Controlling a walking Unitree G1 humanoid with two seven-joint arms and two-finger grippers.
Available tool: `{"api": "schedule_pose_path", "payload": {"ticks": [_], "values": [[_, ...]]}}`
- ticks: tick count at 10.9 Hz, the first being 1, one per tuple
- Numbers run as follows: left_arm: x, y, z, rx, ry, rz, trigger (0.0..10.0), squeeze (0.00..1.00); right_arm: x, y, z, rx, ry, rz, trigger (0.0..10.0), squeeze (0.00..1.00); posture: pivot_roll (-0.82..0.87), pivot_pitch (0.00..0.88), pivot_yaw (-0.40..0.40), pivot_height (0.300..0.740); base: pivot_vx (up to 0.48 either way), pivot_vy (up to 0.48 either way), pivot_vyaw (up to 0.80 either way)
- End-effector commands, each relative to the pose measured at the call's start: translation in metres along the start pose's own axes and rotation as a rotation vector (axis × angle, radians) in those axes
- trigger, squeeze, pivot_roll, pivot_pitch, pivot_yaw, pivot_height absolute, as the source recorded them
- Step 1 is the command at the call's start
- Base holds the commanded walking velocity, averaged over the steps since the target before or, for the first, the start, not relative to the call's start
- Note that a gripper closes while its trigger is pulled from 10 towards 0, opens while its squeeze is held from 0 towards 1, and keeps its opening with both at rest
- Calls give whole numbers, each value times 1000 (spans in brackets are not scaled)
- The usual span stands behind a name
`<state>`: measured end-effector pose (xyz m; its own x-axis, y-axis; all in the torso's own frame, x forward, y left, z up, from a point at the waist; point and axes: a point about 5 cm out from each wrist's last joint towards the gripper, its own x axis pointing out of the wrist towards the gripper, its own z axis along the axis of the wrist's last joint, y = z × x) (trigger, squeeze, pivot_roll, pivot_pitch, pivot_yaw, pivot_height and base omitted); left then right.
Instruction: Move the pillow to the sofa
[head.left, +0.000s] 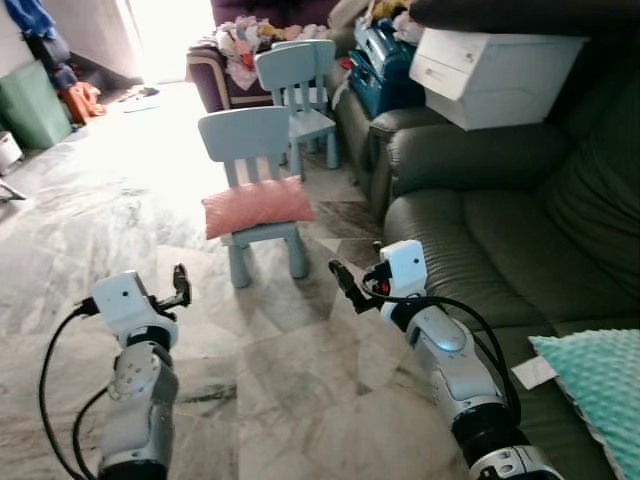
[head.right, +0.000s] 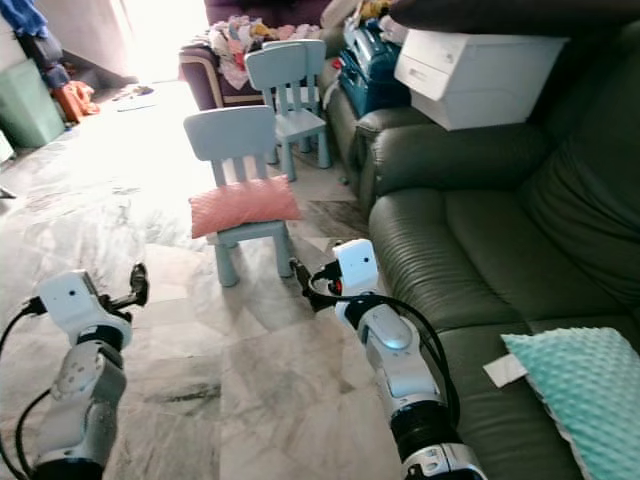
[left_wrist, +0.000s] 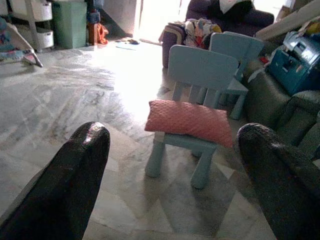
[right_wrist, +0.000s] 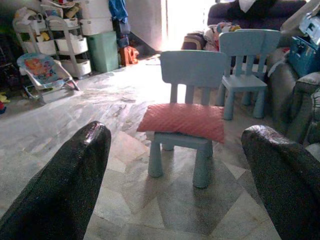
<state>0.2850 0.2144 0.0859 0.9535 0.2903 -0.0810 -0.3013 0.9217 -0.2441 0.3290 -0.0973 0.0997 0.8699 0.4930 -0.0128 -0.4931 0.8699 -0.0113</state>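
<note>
The pink pillow (head.left: 258, 205) lies on the seat of the small blue chair (head.left: 248, 150), straight ahead of both sets of fingers and well apart, its long axis crosswise to them. The right gripper (head.left: 350, 285) looks nearer; the left gripper (head.left: 180, 285) trails. Both spread, empty. The sofa (head.left: 480, 230) is on the right.

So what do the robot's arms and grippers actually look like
Both arms are silver metal tubes with rounded joints. Each wrist carries a white boxy block, and looping black cables run along the forearms. The left gripper and right gripper each have two long black fingers, glossy and rounded at the tips. Red shows at the right wrist.
</note>
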Motion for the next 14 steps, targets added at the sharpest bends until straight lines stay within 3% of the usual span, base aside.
{"api": "schedule_pose_path", "payload": {"ticks": [1, 14], "values": [[0, 7, 5, -9, -23, 26, 10000, 0, 1, 2, 3, -6, -16, 16, 10000, 0, -199, 0, 71, 740, 390, 0, 0], [-3, 5, -3, -50, 4, 36, 10000, 0, 0, 4, 4, -22, -18, 50, 10000, 0, -206, 0, 61, 740, 416, 0, 0]]}}
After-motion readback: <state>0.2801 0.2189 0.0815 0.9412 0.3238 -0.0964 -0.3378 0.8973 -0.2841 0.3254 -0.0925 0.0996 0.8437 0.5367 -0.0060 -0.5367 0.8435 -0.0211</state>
